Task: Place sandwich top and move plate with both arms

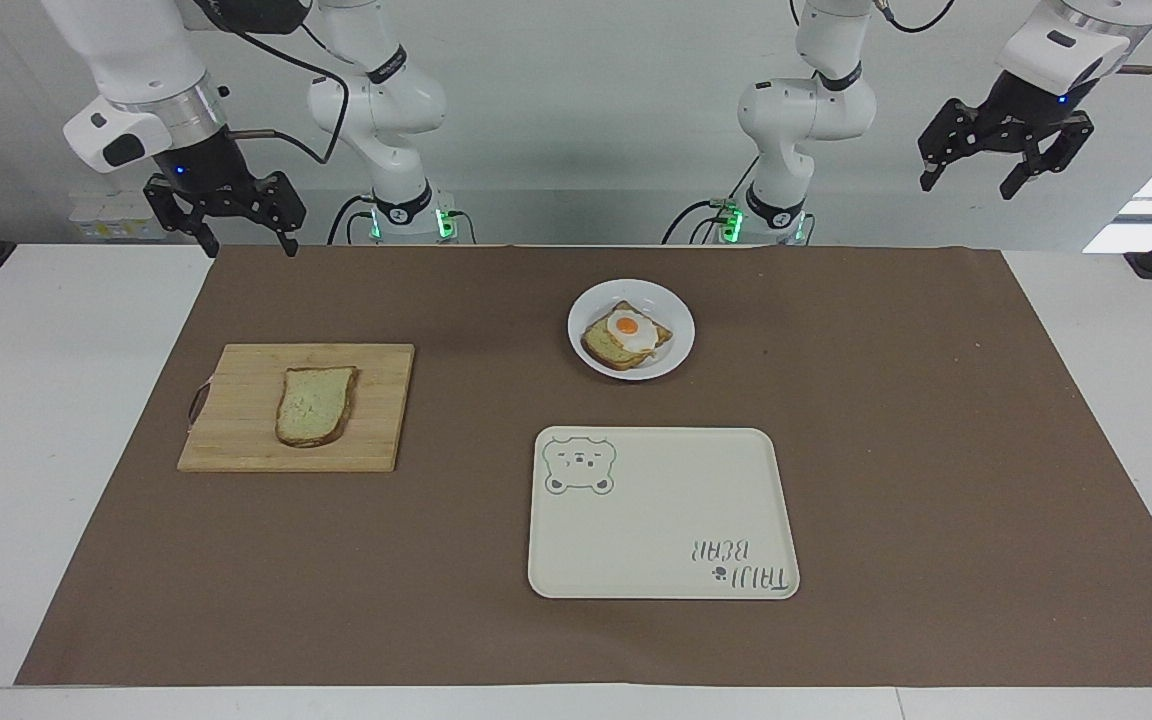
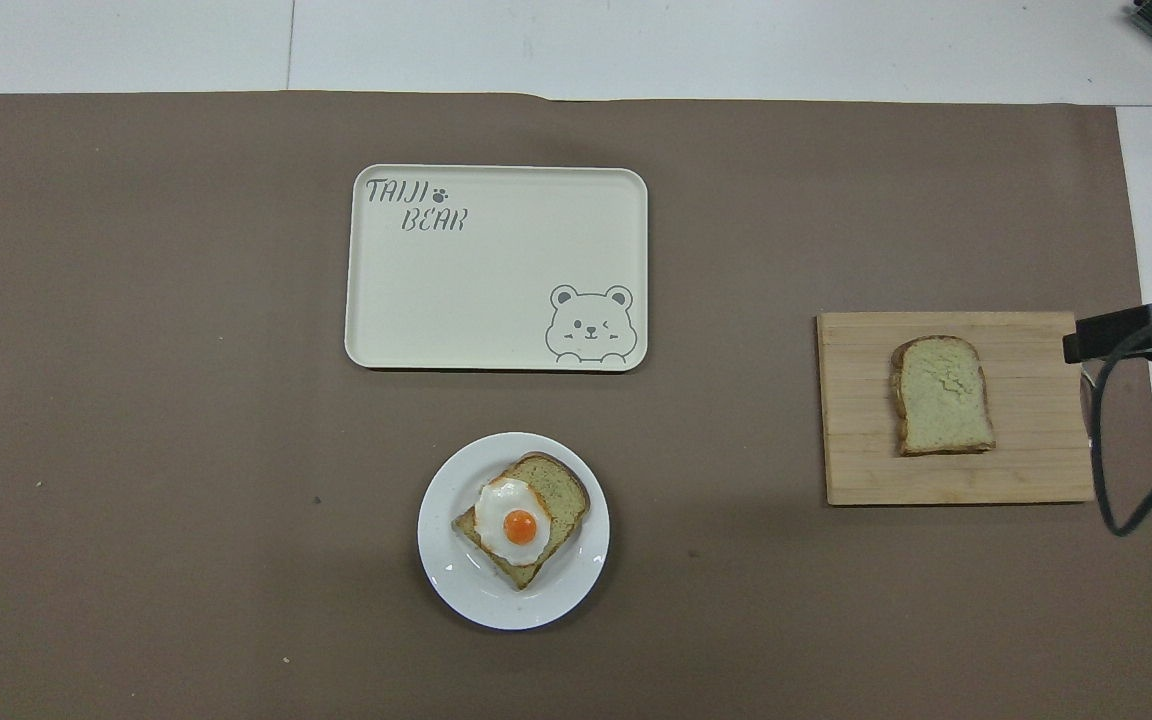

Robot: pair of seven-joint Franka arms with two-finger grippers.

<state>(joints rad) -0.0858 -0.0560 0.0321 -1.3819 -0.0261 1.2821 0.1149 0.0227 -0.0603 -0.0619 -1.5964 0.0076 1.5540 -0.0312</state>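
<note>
Sandwich top (image 1: 315, 405) flat on cutting board (image 1: 236, 440).
Left tool (image 1: 1006, 155) and right tool (image 1: 226, 215) wait raised, both spread; plate (image 1: 676, 310) holds egg toast (image 1: 626, 335).

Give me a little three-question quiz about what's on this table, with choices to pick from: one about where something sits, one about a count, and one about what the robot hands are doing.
1. Where does the plain bread slice lie?
A. on the wooden board
B. on the bear tray
C. on the plate

2. How many bread slices are there?
A. one
B. two
C. three

3. How do the two grippers stand?
A. both open, holding nothing
B. both shut on bread
C. one holding the plate

Answers:
1. A: the sandwich top rests on the wooden board, toward the right arm's end.
2. B: that slice, plus the egg-topped slice on the plate.
3. A: the left gripper and right gripper hang open above the table's edge.
</note>
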